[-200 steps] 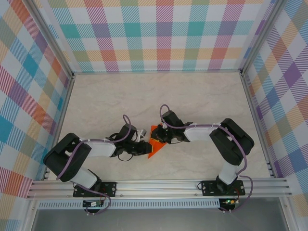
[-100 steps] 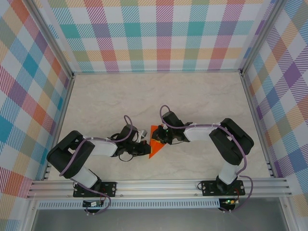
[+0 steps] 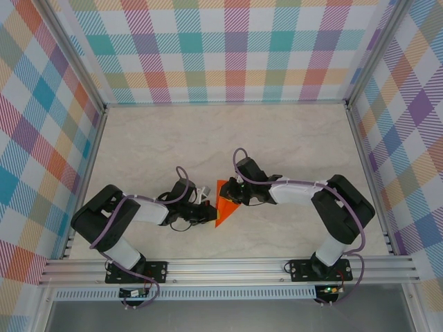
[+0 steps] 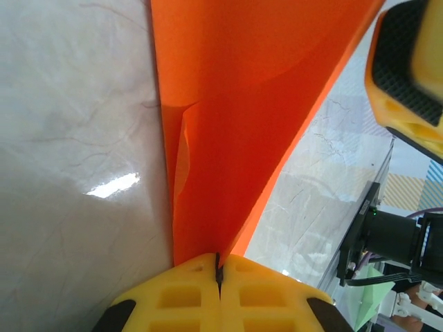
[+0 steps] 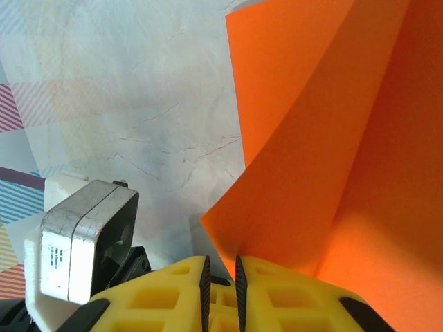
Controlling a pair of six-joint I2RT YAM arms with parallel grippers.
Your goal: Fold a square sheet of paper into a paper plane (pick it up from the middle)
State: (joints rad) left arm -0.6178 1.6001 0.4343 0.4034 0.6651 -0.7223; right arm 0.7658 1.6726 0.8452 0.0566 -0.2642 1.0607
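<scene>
Mid-fold: orange sheet [image 3: 223,207] now pointed triangle, no plane yet, more creases left. Left pincer [image 4: 218,264] clamped on sheet; right pincer [image 5: 220,268] narrow, over same sheet.

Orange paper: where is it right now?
Seen from above, the orange paper is near the front middle of the table, clamped by the left gripper, with the right gripper part open over it.

Looks like a robotics lab test cell, not anybody's house. A pale marble-print tabletop [image 3: 159,138] sits boxed in by pastel plaid backdrop panels [image 3: 228,55], with silver aluminium extrusion rails [image 3: 228,266] along the near edge. A white-and-black left robot arm [image 3: 142,211] and matching right robot arm [image 3: 297,191] are bolted to black base plates [image 3: 135,271], trailing purple cable loops [image 3: 236,158].
</scene>
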